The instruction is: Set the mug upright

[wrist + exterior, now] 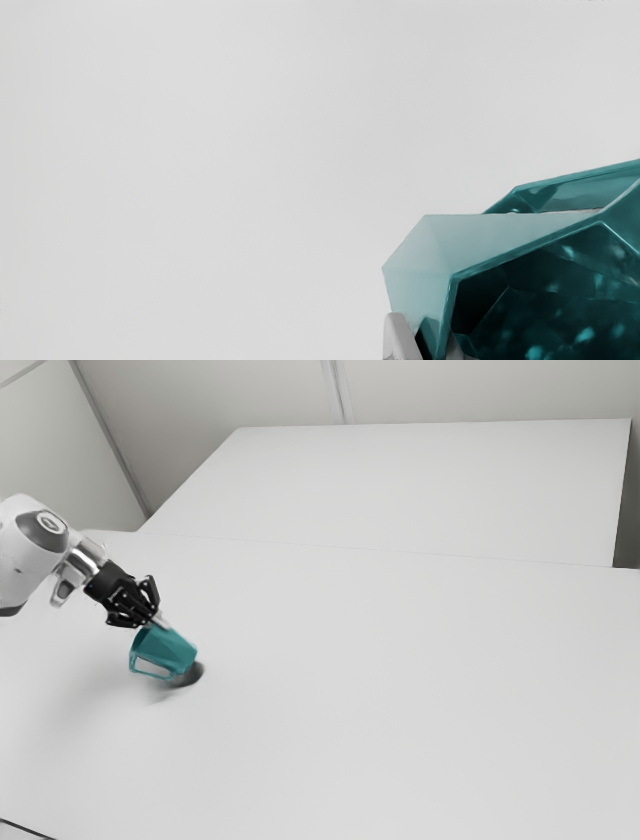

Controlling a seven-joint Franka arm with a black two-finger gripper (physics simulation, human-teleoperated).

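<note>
In the exterior view the gripper [157, 621] reaches down at the upper edge of the teal mug [168, 648], toward the exterior view's left. The mug is tilted, not upright, with a dark patch beside its lower end. Seen in the wrist view, the gripper [427, 345] has one finger outside the wall of the mug [440, 250] and the other inside its rim, shut on that wall. The mug's angular opening faces the camera, and its handle stands out on the side away from the fingers. Part of the mug lies beyond the picture's edge.
The mug is over a broad white table [400, 690]. Behind it in the exterior view stands a large pale panel [420, 485]. A thin dark line, perhaps a cable [25, 829], crosses the near left corner.
</note>
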